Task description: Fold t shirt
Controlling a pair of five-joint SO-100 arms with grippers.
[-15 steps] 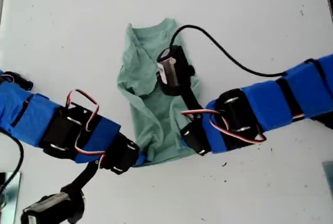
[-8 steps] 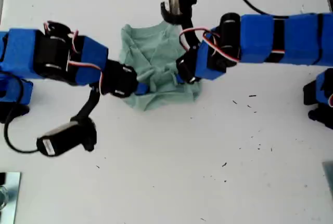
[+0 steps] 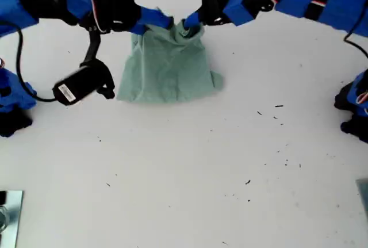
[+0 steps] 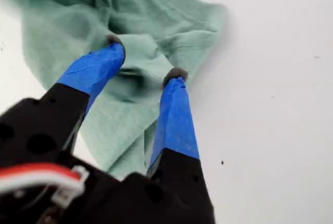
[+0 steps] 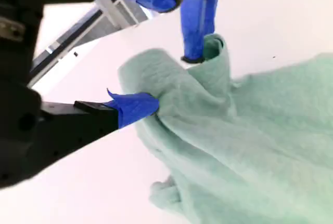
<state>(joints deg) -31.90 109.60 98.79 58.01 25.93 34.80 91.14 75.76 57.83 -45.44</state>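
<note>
Seen from the exterior view, a white worktop (image 3: 230,173) carries a pale sea-green t shirt (image 3: 167,69), which lies toward the side of the worktop at the top of the exterior view, a little to that view's left of the middle. The cloth looks doubled over into a rough rectangle, with its upper edge bunched and pulled up where two blue-taped arms meet it. My second gripper (image 3: 164,21) reaches in from the exterior view's left and my first gripper (image 3: 190,23) from the exterior view's right. They sit just beside each other on the same gathered edge. A black wrist camera (image 3: 80,86) hangs below the arm on the exterior view's left, and small dark specks dot the bare worktop nearer the viewer. In the first wrist view, my first gripper (image 4: 145,57) has its two blue fingers (image 4: 174,115) a little apart, over a thick fold of the t shirt (image 4: 156,5) between their dark tips. The rest of the cloth spreads beyond them over the white surface. In the second wrist view, my second gripper (image 5: 153,104) is open at a rolled edge of the t shirt (image 5: 250,141). Both blue fingertips show, one pressed into the fabric. The first gripper's fingers (image 5: 196,21) come down onto the same raised edge close behind it.
</note>
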